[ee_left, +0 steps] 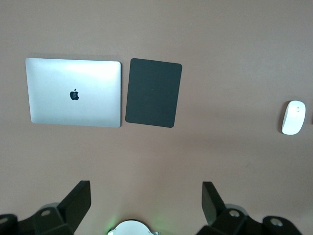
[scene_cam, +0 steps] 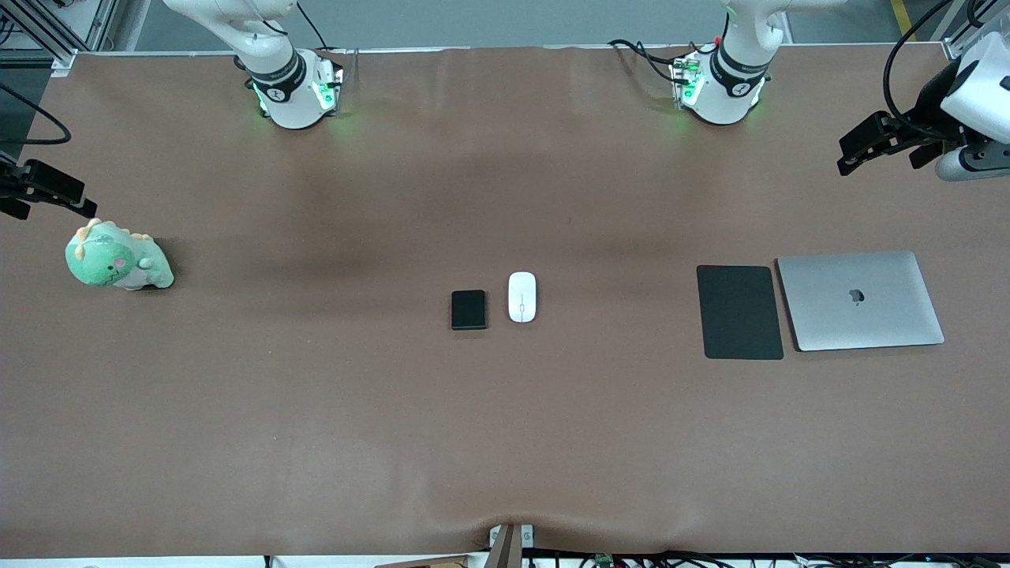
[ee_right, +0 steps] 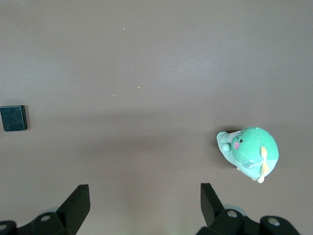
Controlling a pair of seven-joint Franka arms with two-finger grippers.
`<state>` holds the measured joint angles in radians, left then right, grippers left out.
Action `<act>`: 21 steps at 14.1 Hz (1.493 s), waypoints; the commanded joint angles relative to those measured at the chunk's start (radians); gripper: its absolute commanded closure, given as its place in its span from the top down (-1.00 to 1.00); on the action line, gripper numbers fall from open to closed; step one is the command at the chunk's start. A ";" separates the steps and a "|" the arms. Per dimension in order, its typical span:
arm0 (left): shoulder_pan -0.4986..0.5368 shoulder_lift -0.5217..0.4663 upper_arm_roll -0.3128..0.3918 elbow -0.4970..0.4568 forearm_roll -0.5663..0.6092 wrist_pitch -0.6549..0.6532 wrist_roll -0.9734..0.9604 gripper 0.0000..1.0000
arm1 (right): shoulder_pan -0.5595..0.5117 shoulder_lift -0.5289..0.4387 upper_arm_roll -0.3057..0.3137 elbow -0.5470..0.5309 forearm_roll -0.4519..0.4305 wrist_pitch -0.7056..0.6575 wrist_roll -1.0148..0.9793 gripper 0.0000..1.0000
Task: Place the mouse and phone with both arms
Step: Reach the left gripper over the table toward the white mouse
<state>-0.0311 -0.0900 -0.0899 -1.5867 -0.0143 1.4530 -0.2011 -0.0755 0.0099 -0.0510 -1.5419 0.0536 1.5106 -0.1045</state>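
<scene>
The white oval mouse (scene_cam: 521, 297) and the small black phone (scene_cam: 469, 309) lie side by side in the middle of the brown table, the phone toward the right arm's end. The mouse also shows in the left wrist view (ee_left: 294, 117), and the phone in the right wrist view (ee_right: 13, 118). My left gripper (scene_cam: 858, 151) hangs open and empty (ee_left: 146, 196) in the air over the left arm's end of the table. My right gripper (scene_cam: 55, 199) hangs open and empty (ee_right: 145, 196) over the right arm's end, above the plush toy.
A flat black mouse pad (scene_cam: 739, 312) (ee_left: 153, 92) and a closed silver laptop (scene_cam: 860, 300) (ee_left: 74, 92) lie side by side toward the left arm's end. A green plush dinosaur (scene_cam: 117, 258) (ee_right: 249, 152) sits toward the right arm's end.
</scene>
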 commanded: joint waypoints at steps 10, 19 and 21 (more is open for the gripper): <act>-0.015 0.093 -0.002 0.070 -0.004 0.003 -0.014 1.00 | -0.024 -0.011 0.011 -0.006 0.011 -0.026 -0.007 1.00; -0.087 0.306 -0.077 -0.001 -0.004 0.263 -0.112 1.00 | -0.024 0.001 0.011 0.000 0.011 -0.040 0.003 1.00; -0.137 0.357 -0.079 -0.006 -0.003 0.328 -0.152 1.00 | -0.020 0.001 0.011 0.000 0.011 -0.038 0.003 1.00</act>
<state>-0.1261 0.2375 -0.1674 -1.5867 -0.0143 1.7318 -0.3124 -0.0771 0.0115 -0.0527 -1.5427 0.0537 1.4787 -0.1037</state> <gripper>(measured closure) 0.000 0.000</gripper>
